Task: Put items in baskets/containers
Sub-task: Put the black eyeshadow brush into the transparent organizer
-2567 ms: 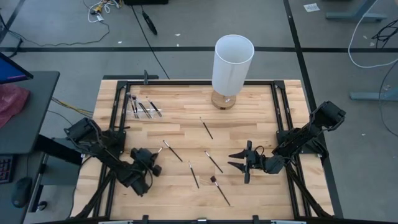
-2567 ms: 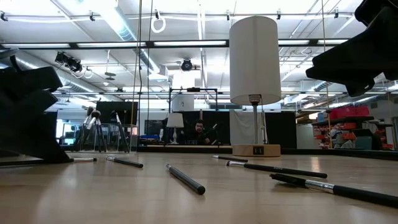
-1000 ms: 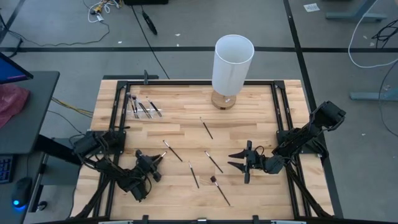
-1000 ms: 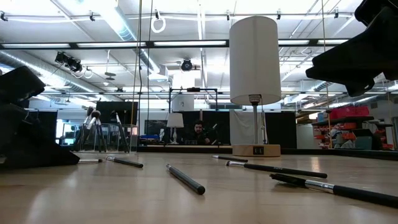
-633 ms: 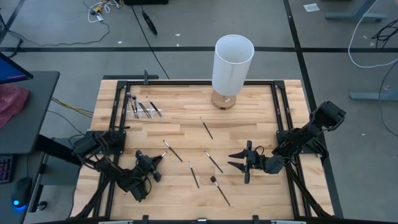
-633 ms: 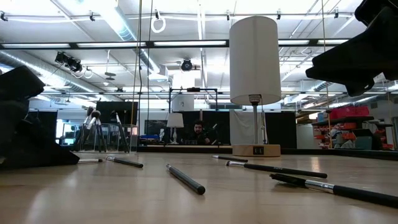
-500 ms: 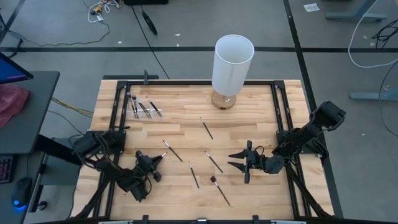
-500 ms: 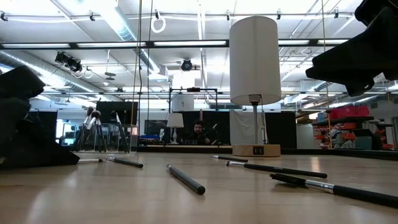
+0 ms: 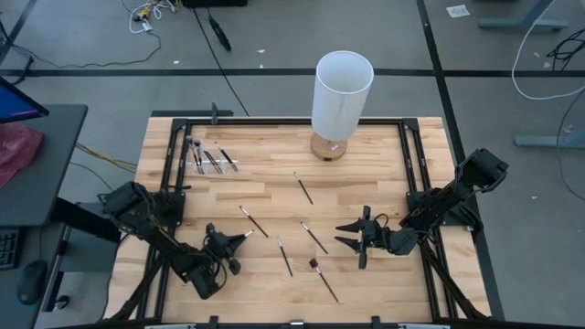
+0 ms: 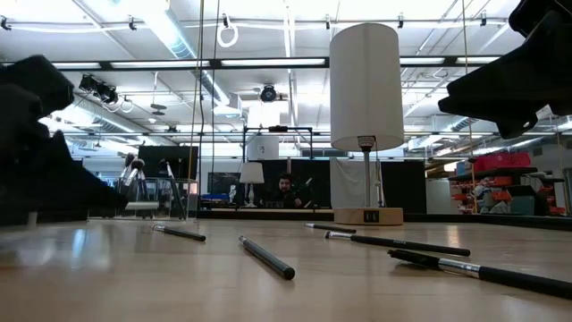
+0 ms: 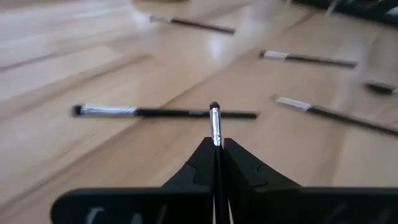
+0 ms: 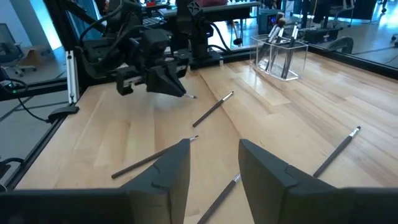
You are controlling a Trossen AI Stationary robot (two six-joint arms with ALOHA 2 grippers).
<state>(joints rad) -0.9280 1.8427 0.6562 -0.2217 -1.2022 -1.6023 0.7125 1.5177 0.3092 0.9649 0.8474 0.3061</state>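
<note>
My left gripper (image 9: 234,240) hovers near the table's near-left part, shut on one thin dark brush (image 11: 214,121); the right wrist view shows it too (image 12: 166,79). My right gripper (image 9: 352,239) waits open right of centre, well above the wood. Several loose brushes lie flat on the table: (image 9: 253,222), (image 9: 303,188), (image 9: 313,238), (image 9: 284,257), (image 9: 324,279). The transparent container (image 9: 208,157) stands at the far left with a few brushes in it, also seen in the right wrist view (image 12: 280,56). My left gripper pinches the brush's handle between its two fingers (image 11: 239,165), with the brush lying along them. The silver ferrule and dark tip (image 11: 214,111) stick out past the fingertips. The fingers slant down toward the table's right. The brush is lifted clear of the wood.
A tall white cylinder on a wooden base (image 9: 341,96) stands at the far middle edge. A black metal frame (image 9: 169,174) runs along the table's left, far and right sides. One brush (image 11: 165,112) lies crosswise just ahead of the left gripper.
My left arm has risen off the table and shifted slightly toward the right, carrying the brush with it; in the low view its dark bulk now stands higher, with bare wood under it. The right arm has kept still.
</note>
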